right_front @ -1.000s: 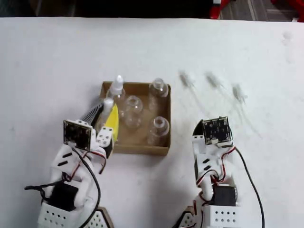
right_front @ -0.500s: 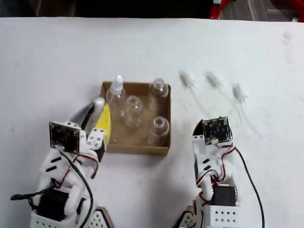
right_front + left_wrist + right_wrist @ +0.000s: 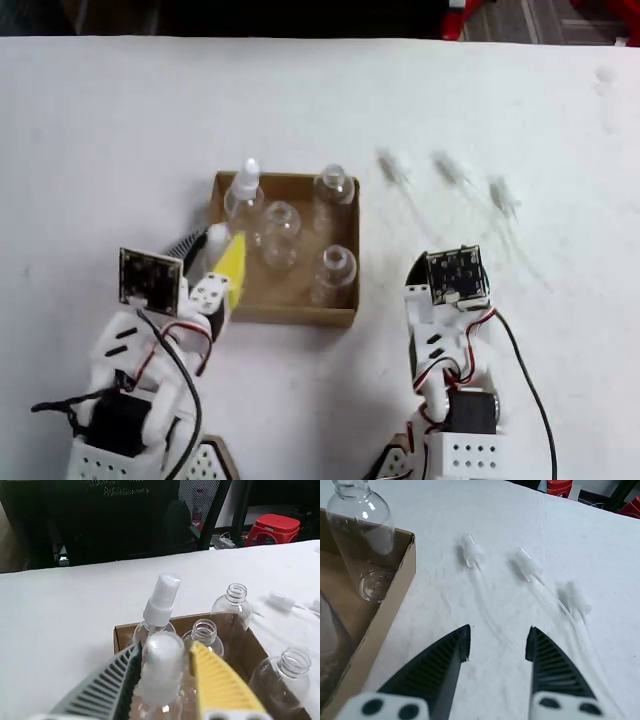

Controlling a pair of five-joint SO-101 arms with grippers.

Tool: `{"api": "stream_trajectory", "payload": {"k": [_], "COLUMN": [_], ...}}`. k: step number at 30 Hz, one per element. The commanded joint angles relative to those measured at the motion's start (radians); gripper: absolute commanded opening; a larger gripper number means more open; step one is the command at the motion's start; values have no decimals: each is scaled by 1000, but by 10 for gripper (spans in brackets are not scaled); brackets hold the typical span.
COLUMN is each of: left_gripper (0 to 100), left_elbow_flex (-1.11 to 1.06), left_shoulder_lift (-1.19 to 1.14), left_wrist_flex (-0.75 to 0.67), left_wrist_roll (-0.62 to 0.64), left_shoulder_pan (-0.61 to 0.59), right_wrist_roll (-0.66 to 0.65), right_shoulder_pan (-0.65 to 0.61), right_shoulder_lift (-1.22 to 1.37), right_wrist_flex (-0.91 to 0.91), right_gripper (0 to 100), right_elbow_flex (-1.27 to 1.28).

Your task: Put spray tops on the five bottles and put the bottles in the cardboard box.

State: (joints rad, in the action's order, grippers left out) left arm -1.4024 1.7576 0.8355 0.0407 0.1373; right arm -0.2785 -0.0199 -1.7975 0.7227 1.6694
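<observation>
Bottles (image 3: 281, 225) are standing upright in the box (image 3: 300, 315), four by my count: three with open necks, plus a capped bottle (image 3: 245, 190) that's wearing a spray top in the far left corner. The box is sitting on the white bench (image 3: 100, 120), a bit left of the middle, just in front of the two arms.

The left hand (image 3: 164, 652) is clamping the fifth bottle (image 3: 160, 680) by its white top, with the grey finger (image 3: 112, 680) on one side and the yellow finger (image 3: 220, 685) on the other, both pressing right against it. In the high view that bottle is sitting right at the box's left wall, just in front of the capped bottle. Can't tell whether its base is inside the box, since the hand is covering it.

The right hand (image 3: 497, 635) is hanging over bare bench just right of the box, fingers spread apart and gripping nothing. Three loose spray tops (image 3: 471, 552) (image 3: 526, 562) (image 3: 576, 597) are lying on the bench beyond it in a rough row to the right of the box, each with its thin clear tube trailing back toward the arms. They're lying apart from each other and from the box.
</observation>
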Motion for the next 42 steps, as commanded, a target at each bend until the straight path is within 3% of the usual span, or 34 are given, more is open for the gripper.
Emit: {"api": "stream_trajectory", "payload": {"k": [1, 16, 19, 28, 37, 42], "left_gripper": [287, 172, 150, 77, 20, 20], "left_elbow_flex": [23, 229, 276, 296, 123, -68], "left_shoulder_lift": [13, 12, 8, 10, 12, 12], "left_wrist_flex": [-20, -15, 41, 218, 336, 184], "left_wrist_roll": [61, 135, 196, 199, 198, 198], "left_shoulder_pan": [-18, -50, -107, -352, -556, -568], "right_wrist_roll": [-11, -11, -11, -3, -2, -5], "right_shoulder_pan": [1, 1, 1, -1, -62, -56], "right_shoulder_lift": [-7, -7, -7, -7, -7, -7], "right_wrist_flex": [-21, -21, -19, -22, -50, -79], "right_gripper": [163, 163, 163, 166, 166, 163], "right_elbow_flex": [6, 6, 6, 6, 5, 6]}}
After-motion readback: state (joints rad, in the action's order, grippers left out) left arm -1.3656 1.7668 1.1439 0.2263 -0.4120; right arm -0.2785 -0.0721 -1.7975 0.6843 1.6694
